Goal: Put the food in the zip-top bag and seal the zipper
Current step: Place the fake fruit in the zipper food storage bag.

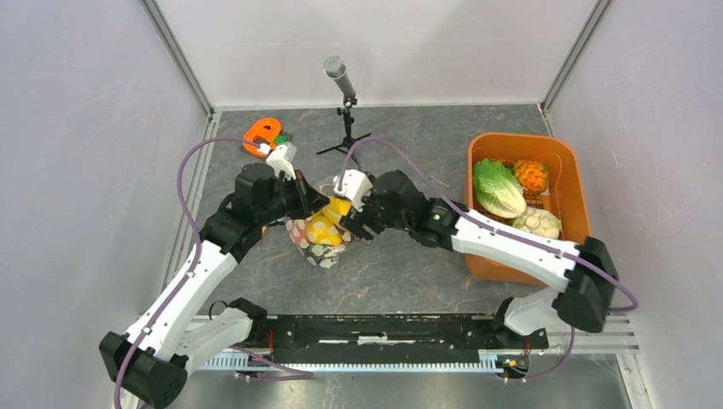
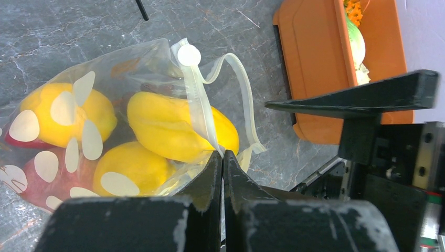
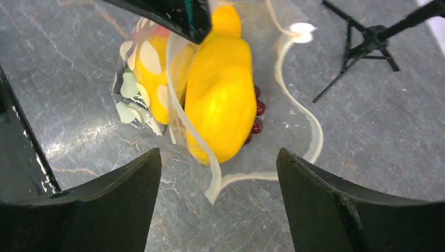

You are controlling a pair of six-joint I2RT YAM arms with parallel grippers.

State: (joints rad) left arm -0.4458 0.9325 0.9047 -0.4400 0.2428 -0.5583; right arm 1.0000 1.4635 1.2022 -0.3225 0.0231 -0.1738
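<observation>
Three yellow toy fruits (image 2: pixel 168 126) fill the limp, slippery zip-top bag (image 2: pixel 152 63). Left gripper (image 2: pixel 223 157) clamps its zipper (image 2: pixel 202 105); right gripper (image 3: pixel 218 160), jaws apart over the mouth, should pinch the free rim.

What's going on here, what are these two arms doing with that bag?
They are packing toy food into a bag. The left arm has its jaws shut on the bag's edge, by the zipper. The right arm hangs over the bag's mouth with its jaws open, above a yellow fruit that lies partly inside. The zipper is not sealed, and lettuce and other pieces sit in the tub.
</observation>
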